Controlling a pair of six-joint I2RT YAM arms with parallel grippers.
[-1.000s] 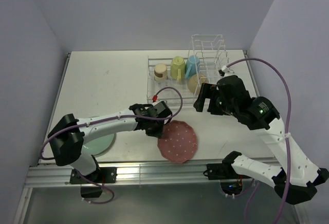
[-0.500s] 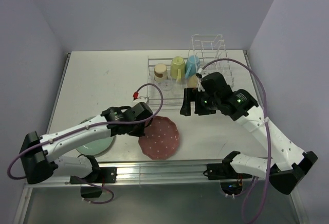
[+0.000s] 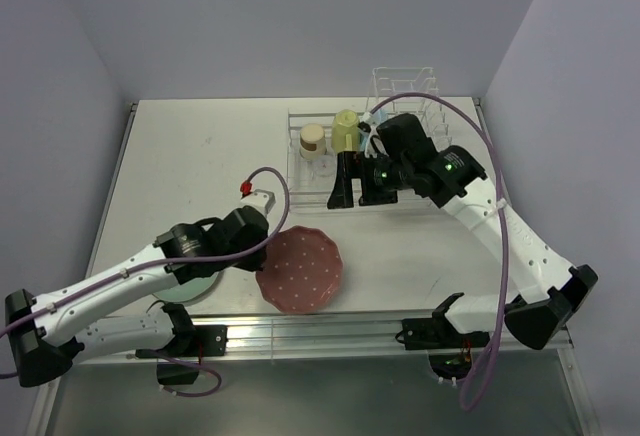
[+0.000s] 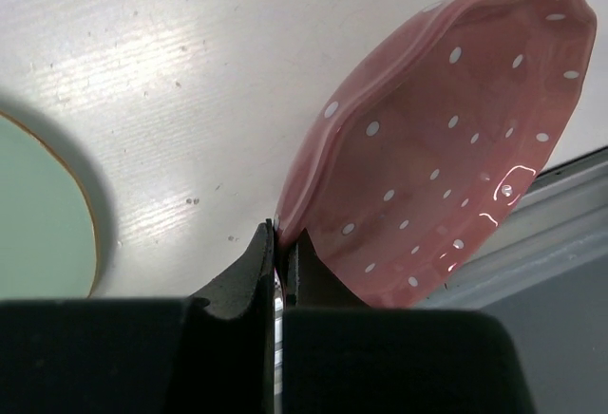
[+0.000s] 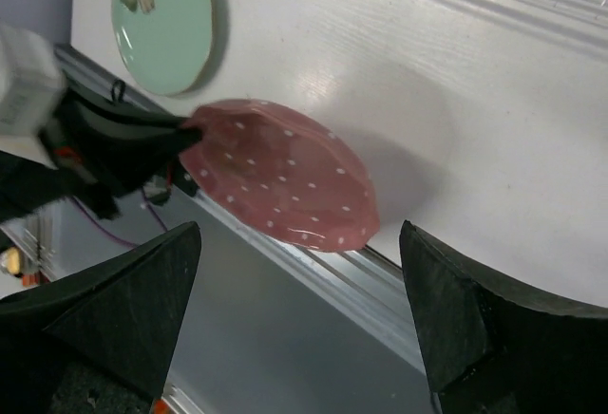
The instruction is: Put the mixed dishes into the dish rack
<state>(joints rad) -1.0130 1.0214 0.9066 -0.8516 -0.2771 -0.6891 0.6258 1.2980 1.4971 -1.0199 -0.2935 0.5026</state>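
left hand (image 4: 280, 243): pinched shut on rim of pink plate (image 3: 300, 271) | pink plate: tilted, on near side of dish rack (image 3: 405, 76) | right hand (image 3: 358, 184): wide open, empty, between pink plate and dish rack, nearer the rack

It looked like a robotics lab: a white table (image 3: 200, 156) boxed by plain lavender walls (image 3: 300, 16), with an aluminium rail (image 3: 300, 334) along its near edge.

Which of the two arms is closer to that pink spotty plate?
Left. The left gripper is clamped on the rim of the pink plate; the right gripper hangs open farther back, by the dish rack.
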